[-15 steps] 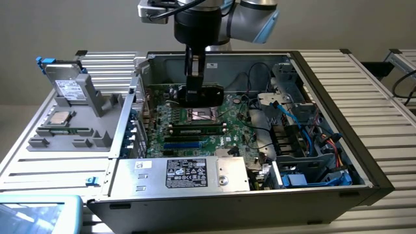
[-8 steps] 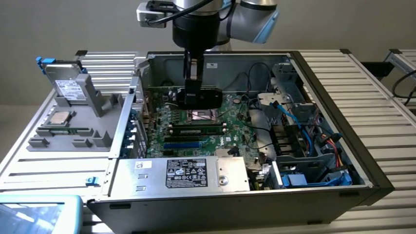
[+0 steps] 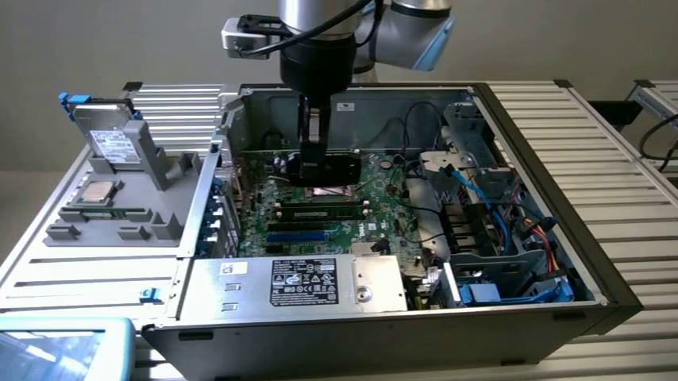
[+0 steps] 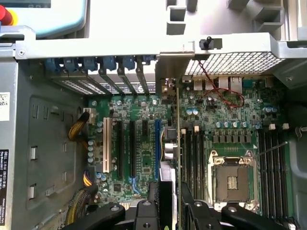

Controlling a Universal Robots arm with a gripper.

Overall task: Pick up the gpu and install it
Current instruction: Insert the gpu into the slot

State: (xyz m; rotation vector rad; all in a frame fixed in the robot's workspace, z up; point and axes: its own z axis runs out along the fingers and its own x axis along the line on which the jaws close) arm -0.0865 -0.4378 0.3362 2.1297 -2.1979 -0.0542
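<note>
My gripper [image 3: 317,168] hangs inside the open computer case [image 3: 551,198], shut on the gpu [image 3: 341,168]. The card is held on edge above the motherboard [image 3: 317,230], its black cooler facing the exterior camera. In the wrist view the gpu [image 4: 178,139] shows edge-on as a thin green line running out from between the two black fingers [image 4: 193,212] of the gripper [image 4: 170,208]. Its silver end bracket [image 4: 169,72] reaches the case's rear wall. The card hovers just beside the blue expansion slot [image 4: 157,143], on the side toward the memory slots [image 4: 192,153].
An empty CPU socket [image 4: 230,179] lies near the card. A power supply [image 3: 307,282] and bundled cables [image 3: 498,206] crowd the case. On the exterior view's left, a grey fixture [image 3: 159,171] holds a drive box [image 3: 111,143], a processor [image 3: 101,190] and a memory stick [image 3: 106,213].
</note>
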